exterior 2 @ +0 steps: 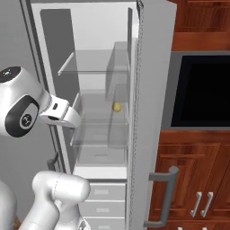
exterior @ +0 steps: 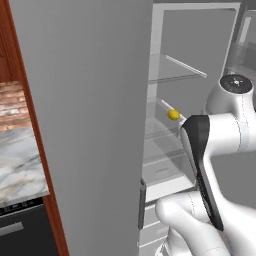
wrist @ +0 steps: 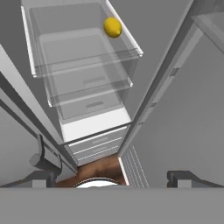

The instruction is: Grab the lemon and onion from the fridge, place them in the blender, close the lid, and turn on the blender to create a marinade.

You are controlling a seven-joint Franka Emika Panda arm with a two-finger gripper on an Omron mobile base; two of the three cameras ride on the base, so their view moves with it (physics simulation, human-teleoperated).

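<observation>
Left base view: the tall pale-grey fridge (exterior: pixel 90 125) stands with its doors swung open, the near door panel covering the left half of the frame. The white interior shows clear glass shelves; the small yellow rounded lemon (exterior: pixel 173 115) sits at the right side rim of a middle shelf, with free space around it. The white arm with dark joints (exterior: pixel 220 150) rises at lower right, in front of the opening.

Right base view: the lemon (exterior 2: pixel 117 107) rests on the middle glass shelf, near the right side of the compartment — close to the edge of the open right door (exterior 2: pixel 150 112). A dark built-in oven (exterior 2: pixel 202 90) sits in reddish wooden cabinets (exterior 2: pixel 193 179) beyond that door.

Hand view: the two-finger gripper (wrist: pixel 107 181) has its dark tips set wide apart at the bottom corners, nothing between them. The lemon (wrist: pixel 113 27) lies well ahead, beside the shelf's side rim — the passage between both door edges is open.
</observation>
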